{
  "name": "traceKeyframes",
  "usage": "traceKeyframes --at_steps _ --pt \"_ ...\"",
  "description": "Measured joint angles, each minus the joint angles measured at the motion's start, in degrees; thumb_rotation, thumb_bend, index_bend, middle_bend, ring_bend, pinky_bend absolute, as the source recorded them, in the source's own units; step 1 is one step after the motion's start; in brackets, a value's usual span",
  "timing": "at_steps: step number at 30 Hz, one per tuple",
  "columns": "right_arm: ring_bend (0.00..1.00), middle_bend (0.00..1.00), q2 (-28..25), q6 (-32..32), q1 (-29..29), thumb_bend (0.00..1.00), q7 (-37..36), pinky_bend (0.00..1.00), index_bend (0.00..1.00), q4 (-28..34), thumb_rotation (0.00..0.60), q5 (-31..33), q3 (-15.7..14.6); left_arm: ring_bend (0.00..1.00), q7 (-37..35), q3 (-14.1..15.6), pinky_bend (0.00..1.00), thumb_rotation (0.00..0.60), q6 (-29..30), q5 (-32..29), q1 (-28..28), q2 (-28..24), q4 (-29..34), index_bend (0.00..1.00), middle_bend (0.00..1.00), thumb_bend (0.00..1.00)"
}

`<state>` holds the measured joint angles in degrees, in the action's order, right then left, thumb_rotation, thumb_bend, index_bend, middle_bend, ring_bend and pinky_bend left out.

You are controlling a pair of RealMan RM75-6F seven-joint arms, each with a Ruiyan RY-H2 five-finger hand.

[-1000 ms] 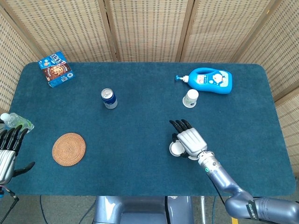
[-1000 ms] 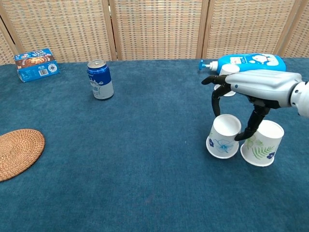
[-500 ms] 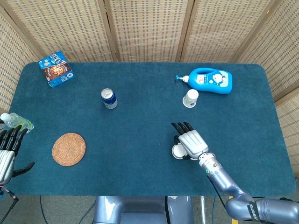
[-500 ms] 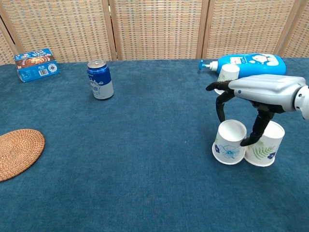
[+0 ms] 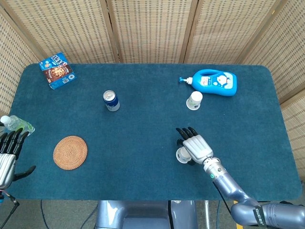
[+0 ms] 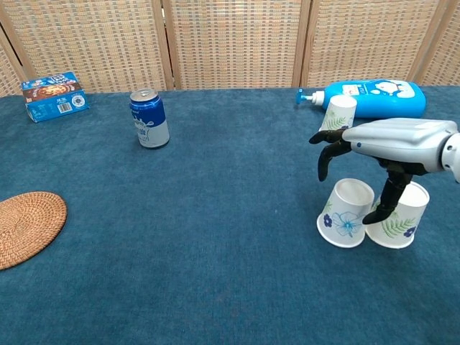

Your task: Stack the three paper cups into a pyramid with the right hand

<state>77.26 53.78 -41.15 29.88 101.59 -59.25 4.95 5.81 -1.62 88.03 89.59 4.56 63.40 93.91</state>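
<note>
Two paper cups stand side by side at the near right: a blue-flowered cup (image 6: 345, 215), tilted toward a green-leafed cup (image 6: 399, 217). In the head view only the blue-flowered cup (image 5: 181, 154) peeks out beside my right hand (image 5: 195, 147). My right hand (image 6: 394, 139) hovers over the pair. Its thumb (image 6: 389, 199) reaches down between them and touches the blue-flowered cup, while its other fingers (image 6: 325, 152) curl just clear of that cup's left side. The third cup (image 6: 340, 113) (image 5: 194, 100) stands farther back by the blue bottle. My left hand (image 5: 7, 155) rests open at the table's left edge.
A blue pump bottle (image 6: 370, 98) lies at the back right behind the third cup. A blue can (image 6: 149, 118) and a snack box (image 6: 52, 95) stand at the back left. A woven coaster (image 6: 25, 227) lies near left, and a small plastic bottle (image 5: 16, 124) by my left hand.
My right hand has slid the blue-flowered cup to the right until it leans against the green-leafed cup. The fingers on its left side have come off it. The left hand has not moved.
</note>
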Motion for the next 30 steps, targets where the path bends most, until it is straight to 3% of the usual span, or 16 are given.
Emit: traceKeyframes --at_steps 9,18,25,30 --pt "0.00 0.00 -1.7 1.7 -1.1 0.12 3.4 0.06 0.27 3.2 0.600 1.8 0.4 0.00 -0.4 -0.2 0.00 0.600 0.1 -0.3 0.0 0.0 -0.2 0.00 0.00 0.18" --pt "0.00 0.00 -4.7 5.2 -3.5 0.12 7.3 0.06 0.24 5.0 0.600 4.8 4.3 0.00 -0.7 -0.5 0.00 0.600 -0.3 -1.0 0.1 0.1 -0.5 0.00 0.00 0.18" --pt "0.00 0.00 -5.1 5.5 -5.5 0.12 7.0 0.06 0.19 0.9 0.600 8.7 7.5 0.00 -0.8 -0.8 0.00 0.600 -0.7 -1.7 0.3 0.2 -0.9 0.00 0.00 0.19" --pt "0.00 0.00 -3.5 4.6 -6.9 0.12 5.0 0.06 0.18 -7.1 0.600 11.1 9.2 0.00 -0.9 -1.2 0.00 0.600 -0.3 -1.8 0.4 0.4 -1.1 0.00 0.00 0.19"
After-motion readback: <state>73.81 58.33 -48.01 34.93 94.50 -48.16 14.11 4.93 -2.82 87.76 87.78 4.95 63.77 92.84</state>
